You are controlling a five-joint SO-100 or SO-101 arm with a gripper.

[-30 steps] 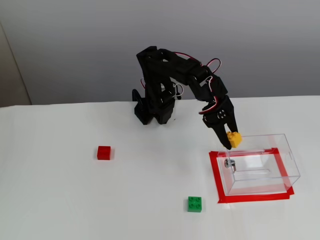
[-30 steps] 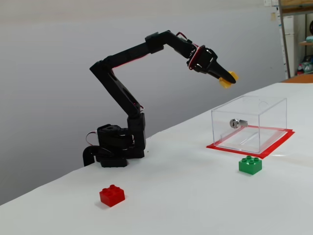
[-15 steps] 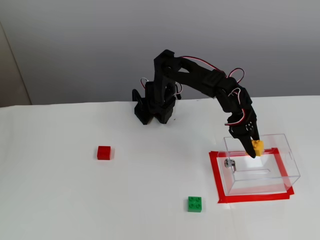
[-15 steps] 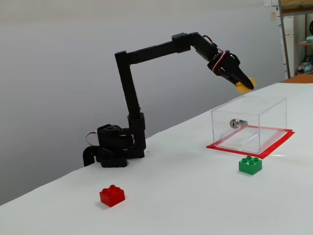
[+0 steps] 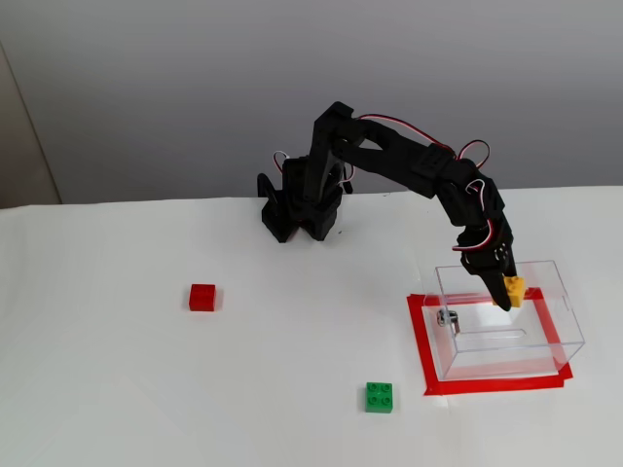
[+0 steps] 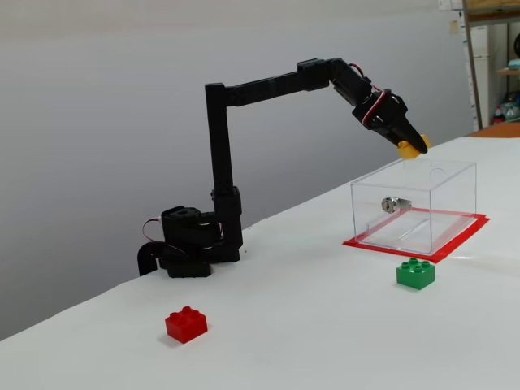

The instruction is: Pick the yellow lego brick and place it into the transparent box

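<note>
One claw (image 6: 416,146) pinches yellow lego brick (image 6: 411,149) above transparent box (image 6: 443,213).

**Lighting and image quality in the two fixed views**

Both fixed views are evenly and brightly lit by soft, diffuse light. The white worktop (image 5: 117,389) reads nearly overexposed, and shadows on it are faint. The transparent box (image 5: 506,326) shows pale reflections along its walls and edges. The black arm (image 6: 219,154) loses surface detail in its dark tones. Focus is acceptably sharp throughout, slightly soft in fine detail; no edge distortion or motion blur is evident.
</note>
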